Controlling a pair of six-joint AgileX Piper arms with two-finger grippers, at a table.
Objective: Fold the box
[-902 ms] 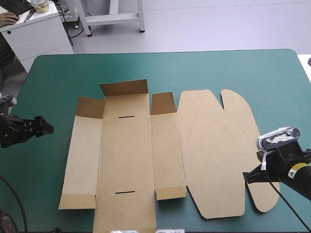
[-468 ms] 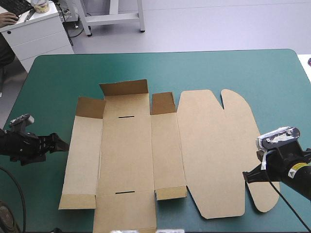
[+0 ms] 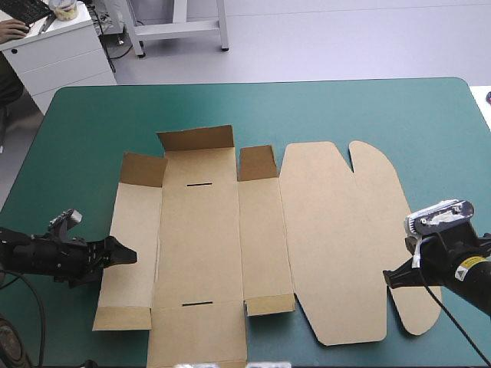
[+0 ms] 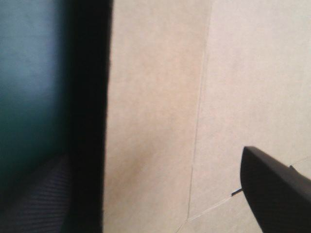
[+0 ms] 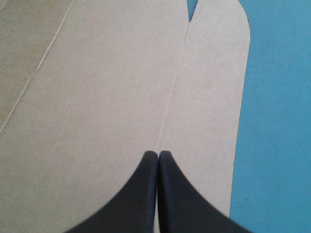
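Compared with the earlier frames, finds the left hand (image 3: 126, 255) brought in from the left edge of the worktop (image 3: 368, 107) and closer to its near edge, tips now reaching the left border of the box (image 3: 261, 230). Finds the right hand (image 5: 158, 154) and the box unmoved. Shows the left hand released, black fingers (image 4: 277, 189) set wide apart and gripping nothing: one over the brown board beside a crease, the other on the teal-green side of the board's edge. Cannot tell whether either touches. Shows the right hand clenched to a single point and empty, poised over the rounded flap at the box's right end, just beside its crease, toward the worktop's near-right corner. Shows the box lying flat and unfolded across the middle of the worktop, long axis running from left edge to right edge, rounded lid flaps pointing right, three small flaps along the far side tilted up.
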